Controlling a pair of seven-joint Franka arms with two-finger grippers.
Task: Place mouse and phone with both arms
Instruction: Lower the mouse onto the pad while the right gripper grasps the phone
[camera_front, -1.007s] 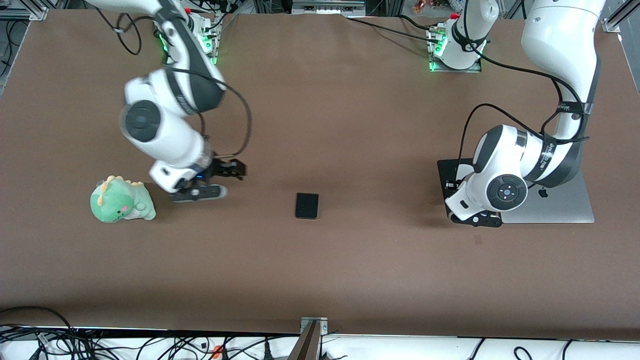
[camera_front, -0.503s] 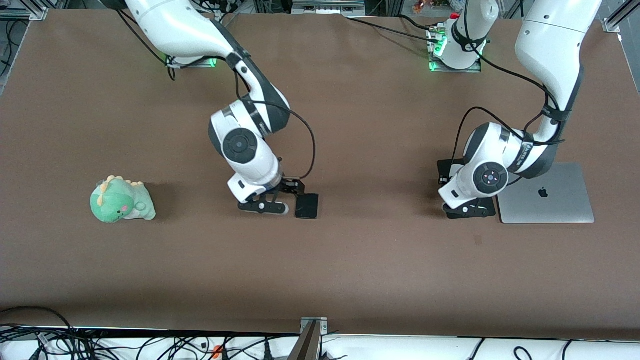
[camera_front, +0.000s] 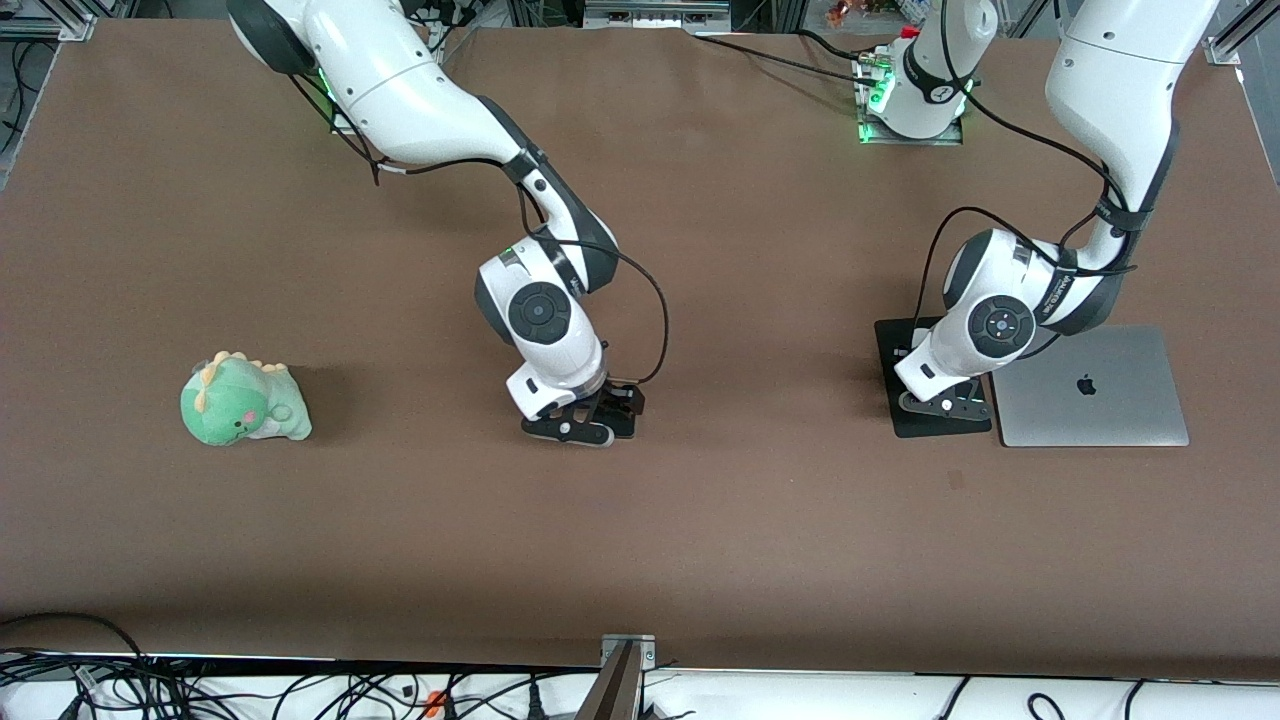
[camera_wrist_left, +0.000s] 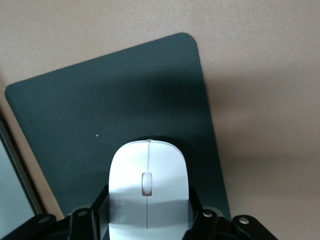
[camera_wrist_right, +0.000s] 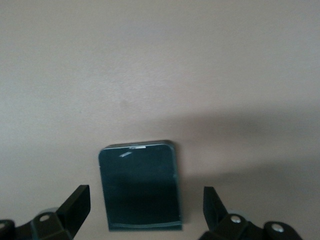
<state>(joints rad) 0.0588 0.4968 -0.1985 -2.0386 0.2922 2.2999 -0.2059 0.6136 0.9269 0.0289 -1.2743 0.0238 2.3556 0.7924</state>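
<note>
Swinging over from the plush end, my right gripper (camera_wrist_right: 142, 212) now hangs spread astride the phone (camera_wrist_right: 140, 186); left gripper (camera_wrist_left: 145, 215) clamps the mouse (camera_wrist_left: 148, 186) above the pad (camera_wrist_left: 90, 120).

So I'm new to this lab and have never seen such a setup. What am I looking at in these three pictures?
Two white robot arms stand at a brown table. One picture looks down from across it; the others come from cameras on each wrist. The left gripper is shut on the white mouse, over the black mouse pad beside a closed laptop. The right gripper is open, straddling the black phone lying mid-table. A green plush dinosaur sits toward the right arm's end.
</note>
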